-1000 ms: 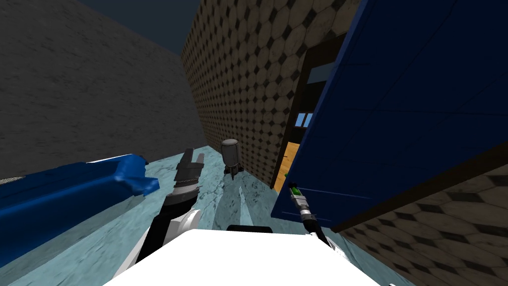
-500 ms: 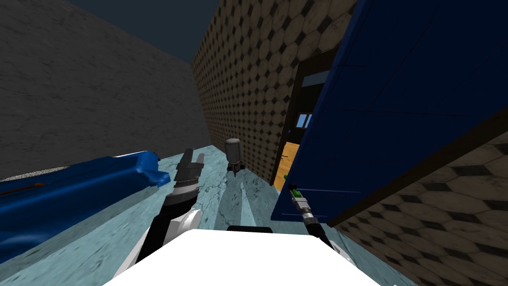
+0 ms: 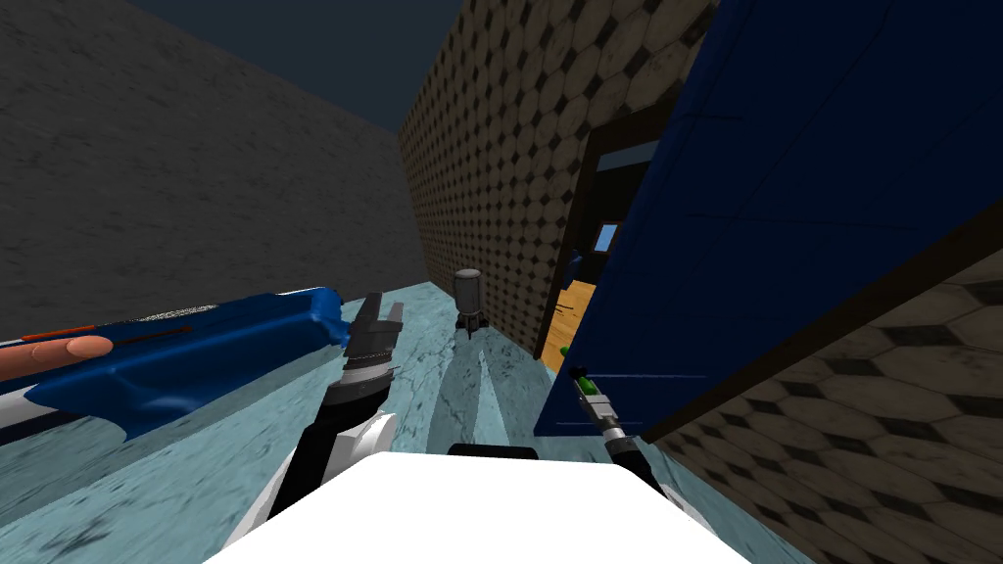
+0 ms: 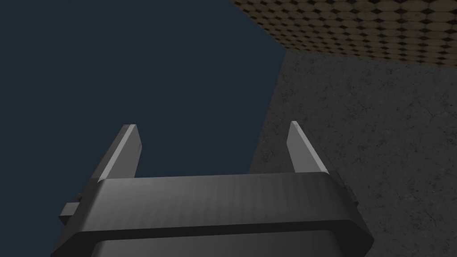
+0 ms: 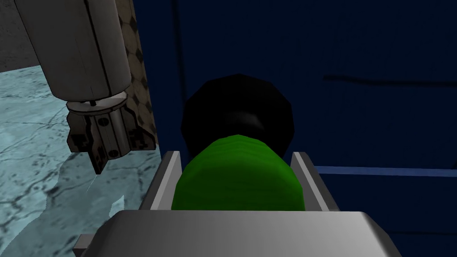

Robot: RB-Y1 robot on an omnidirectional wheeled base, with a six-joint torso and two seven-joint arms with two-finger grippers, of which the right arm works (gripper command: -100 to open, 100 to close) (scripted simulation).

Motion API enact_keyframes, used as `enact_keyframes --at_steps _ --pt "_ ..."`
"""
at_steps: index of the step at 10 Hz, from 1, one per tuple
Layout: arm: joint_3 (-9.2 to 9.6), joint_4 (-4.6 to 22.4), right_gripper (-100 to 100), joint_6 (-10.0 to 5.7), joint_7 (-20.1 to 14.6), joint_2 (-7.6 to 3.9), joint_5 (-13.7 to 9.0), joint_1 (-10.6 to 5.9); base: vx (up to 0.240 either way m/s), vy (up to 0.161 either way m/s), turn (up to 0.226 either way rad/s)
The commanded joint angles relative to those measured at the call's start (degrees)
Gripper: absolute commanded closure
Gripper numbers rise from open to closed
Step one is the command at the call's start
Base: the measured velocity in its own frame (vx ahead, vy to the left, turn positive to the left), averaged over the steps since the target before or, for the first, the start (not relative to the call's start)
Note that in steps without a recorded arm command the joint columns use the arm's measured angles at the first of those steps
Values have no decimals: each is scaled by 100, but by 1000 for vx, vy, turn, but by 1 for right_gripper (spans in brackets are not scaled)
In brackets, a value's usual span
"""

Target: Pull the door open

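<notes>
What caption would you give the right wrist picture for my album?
Right gripper shut on the green knob of the dark blue door.

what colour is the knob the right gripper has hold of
Green knob on a black base; clearest in the right wrist view.

Glossy marbled floor (image 3: 176, 490), smooth blue door (image 3: 764, 215), rough grey wall (image 3: 147, 196).

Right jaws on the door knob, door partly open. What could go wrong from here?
1. The right gripper clamps a rounded green knob by its sides only; a hard pull might slip off it.
2. The blue door has its free edge close in front; swinging wider, it may strike me.
3. The left gripper, jaws open, is raised ahead, possibly in the swing path.
</notes>
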Motion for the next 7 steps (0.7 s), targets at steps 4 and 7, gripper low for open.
enact_keyframes --at_steps 4,7 --pt "121 70 100 -235 -184 -124 101 72 -174 -50 79" --pt "206 171 100 -462 -293 -190 154 142 -214 -96 171"
